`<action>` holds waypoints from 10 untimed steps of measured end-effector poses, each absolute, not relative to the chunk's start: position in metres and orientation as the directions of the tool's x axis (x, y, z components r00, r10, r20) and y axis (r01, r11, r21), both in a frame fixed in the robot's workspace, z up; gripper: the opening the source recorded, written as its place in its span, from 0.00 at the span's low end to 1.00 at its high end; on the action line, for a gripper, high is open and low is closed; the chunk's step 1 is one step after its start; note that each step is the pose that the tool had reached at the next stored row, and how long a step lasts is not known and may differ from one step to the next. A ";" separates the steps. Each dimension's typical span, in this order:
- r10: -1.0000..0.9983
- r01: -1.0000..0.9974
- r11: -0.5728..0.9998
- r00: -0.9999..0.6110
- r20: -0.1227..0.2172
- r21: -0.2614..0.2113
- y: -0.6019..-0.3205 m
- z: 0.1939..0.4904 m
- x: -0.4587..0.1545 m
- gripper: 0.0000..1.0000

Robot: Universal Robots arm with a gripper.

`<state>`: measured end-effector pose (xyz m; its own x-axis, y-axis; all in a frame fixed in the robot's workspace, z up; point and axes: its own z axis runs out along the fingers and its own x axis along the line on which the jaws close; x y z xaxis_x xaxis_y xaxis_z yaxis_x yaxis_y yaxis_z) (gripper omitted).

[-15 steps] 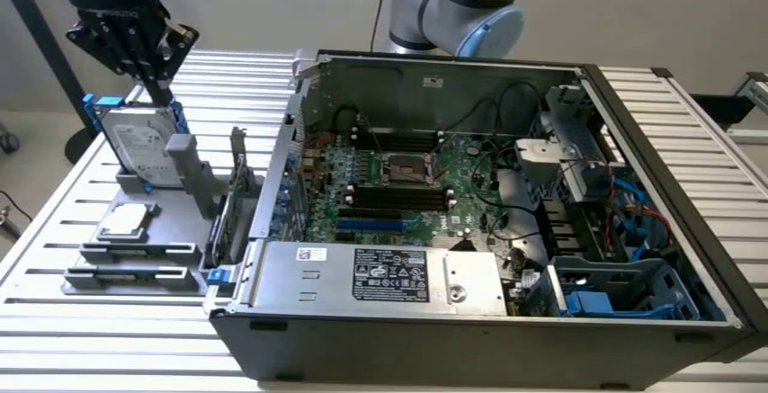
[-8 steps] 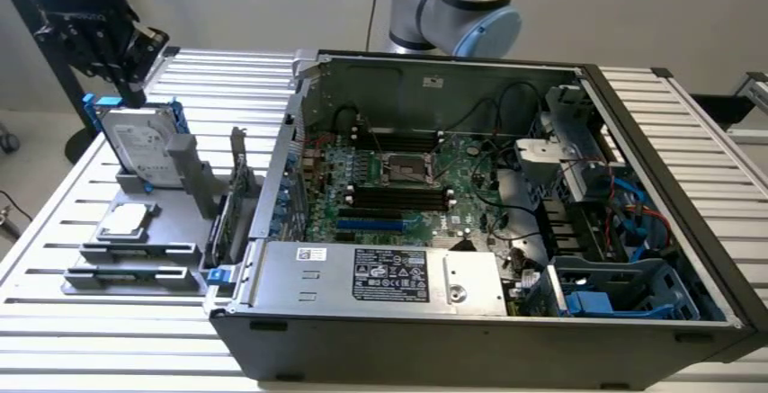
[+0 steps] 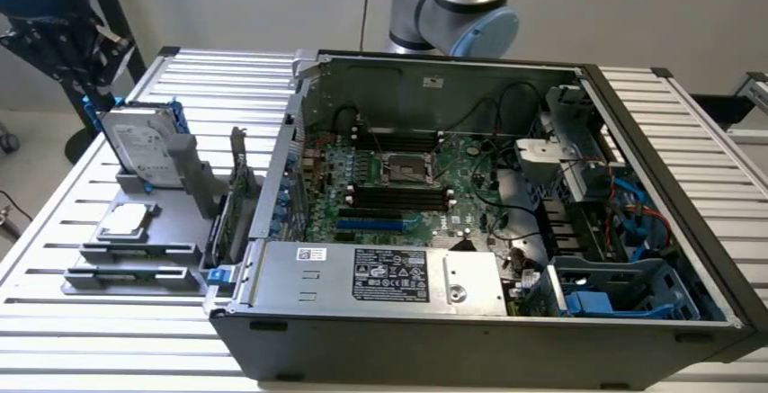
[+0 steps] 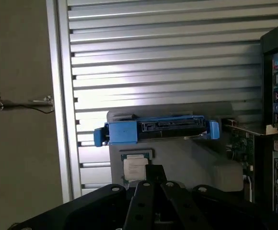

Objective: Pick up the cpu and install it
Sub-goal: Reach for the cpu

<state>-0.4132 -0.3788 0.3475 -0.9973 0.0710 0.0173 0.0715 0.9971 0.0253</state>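
In the exterior view, one cpu [image 3: 125, 222] lies flat on a grey holder [image 3: 132, 254] on the worktop [image 3: 72, 321], beside one upright hard drive [image 3: 142, 146]. In the wrist view, the claw [image 4: 154, 175] is pressed together, empty and near the cpu [image 4: 135, 166]. The chip is likely light, stiff and fragile, and best taken by opposite edges.
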 end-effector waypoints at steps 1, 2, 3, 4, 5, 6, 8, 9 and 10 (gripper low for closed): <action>0.071 0.071 0.997 -0.997 0.018 0.025 -0.379 0.346 -0.418 0.11; 0.071 0.071 0.997 -0.997 0.018 0.025 -0.379 0.345 -0.422 0.11; 0.071 0.071 0.997 -0.997 0.019 0.025 -0.379 0.344 -0.425 0.11; 0.071 0.071 0.997 -0.997 0.020 0.025 -0.381 0.344 -0.427 0.11; 0.071 0.072 0.997 -0.997 0.020 0.025 -0.383 0.343 -0.428 0.11; 0.071 0.072 0.997 -0.997 0.020 0.025 -0.386 0.343 -0.429 0.11; 0.071 0.071 0.997 -0.997 0.020 0.025 -0.393 0.343 -0.429 0.11; 0.071 0.071 0.997 -0.997 0.020 0.025 -0.396 0.343 -0.429 0.11; 0.071 0.071 0.997 -0.997 0.020 0.025 -0.399 0.343 -0.429 0.11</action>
<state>-0.4294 -0.3993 0.3430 -0.9973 0.0706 0.0201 0.0711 0.9972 0.0247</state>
